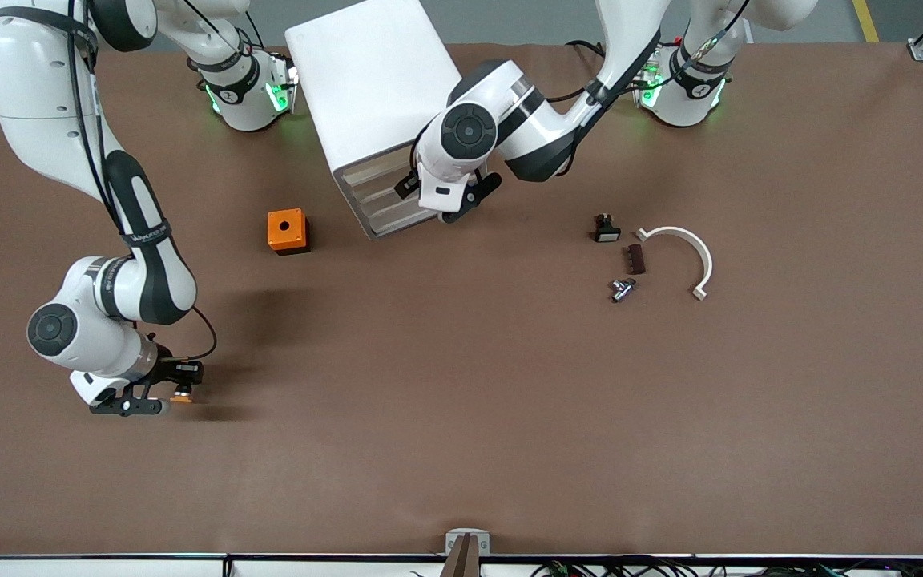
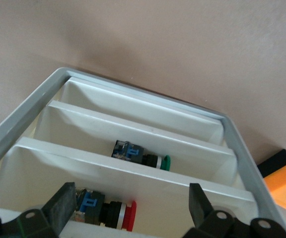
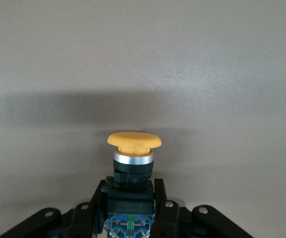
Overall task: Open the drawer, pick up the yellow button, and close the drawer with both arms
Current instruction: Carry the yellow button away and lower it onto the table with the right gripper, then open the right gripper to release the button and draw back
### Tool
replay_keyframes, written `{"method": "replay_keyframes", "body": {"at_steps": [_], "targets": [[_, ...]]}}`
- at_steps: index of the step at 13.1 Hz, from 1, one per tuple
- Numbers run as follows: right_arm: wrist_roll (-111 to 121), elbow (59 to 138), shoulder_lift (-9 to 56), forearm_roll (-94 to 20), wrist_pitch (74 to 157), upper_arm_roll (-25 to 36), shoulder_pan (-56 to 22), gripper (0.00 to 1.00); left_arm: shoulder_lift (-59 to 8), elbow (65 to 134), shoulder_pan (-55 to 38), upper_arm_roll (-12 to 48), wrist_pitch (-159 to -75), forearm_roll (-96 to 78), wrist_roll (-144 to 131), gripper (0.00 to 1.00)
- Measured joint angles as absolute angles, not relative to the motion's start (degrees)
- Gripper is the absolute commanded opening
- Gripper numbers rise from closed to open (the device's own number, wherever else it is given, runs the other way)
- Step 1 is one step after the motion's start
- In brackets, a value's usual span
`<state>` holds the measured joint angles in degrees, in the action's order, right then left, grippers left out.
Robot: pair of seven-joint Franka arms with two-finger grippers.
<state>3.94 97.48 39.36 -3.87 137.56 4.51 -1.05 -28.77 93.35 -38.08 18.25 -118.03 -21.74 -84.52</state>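
The white cabinet (image 1: pixel 365 96) stands at the back middle of the table, with its stacked drawers (image 1: pixel 381 200) facing the front camera. None of them sticks out. My left gripper (image 1: pixel 453 200) is open right at the drawer fronts. In the left wrist view its fingers (image 2: pixel 61 206) stand wide apart at a drawer (image 2: pixel 133 163). That drawer holds a red-capped part (image 2: pixel 113 210). My right gripper (image 1: pixel 177 393) is shut on the button (image 1: pixel 183 394), low over bare table toward the right arm's end. The right wrist view shows the button's orange cap (image 3: pixel 134 140) pointing out past the gripper (image 3: pixel 130 198).
An orange cube with a round hole (image 1: pixel 287 231) sits beside the cabinet and also shows in the left wrist view (image 2: pixel 284 186). A green-capped part (image 2: pixel 143 158) lies in another drawer. A black part with a white face (image 1: pixel 606 230), a brown block (image 1: pixel 636 258), a metal fitting (image 1: pixel 622 289) and a white curved piece (image 1: pixel 690 248) lie toward the left arm's end.
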Motion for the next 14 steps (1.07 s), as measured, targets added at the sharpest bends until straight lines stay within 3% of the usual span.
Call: {"method": "replay_keyframes", "body": {"at_steps": [1,2,5,8,14], "targets": [[3.9,97.5,39.5,-3.9,137.6,4.6,-1.0,0.88,-28.5,93.0,-37.1,18.2,-118.2,-21.2,-84.5,1.00],[3.9,97.5,39.6,-3.9,137.6,4.7,-1.0,1.00,-28.1,92.5,-35.6,18.2,-118.2,-19.6,-84.5,1.00],[4.0,97.2,39.6,-3.9,137.6,4.6,-1.0,1.00,-26.0,90.0,-30.0,18.1,-116.7,-11.9,-83.6,1.00],[4.1,95.4,38.9,-3.9,135.0,4.6,-1.3,1.00,-24.0,83.8,-22.3,18.0,-105.8,-10.3,-75.5,1.00],[4.1,87.7,27.3,-2.9,107.8,4.8,-1.7,1.00,-16.8,80.5,-10.1,17.8,-88.9,-10.1,-55.9,1.00]]}}
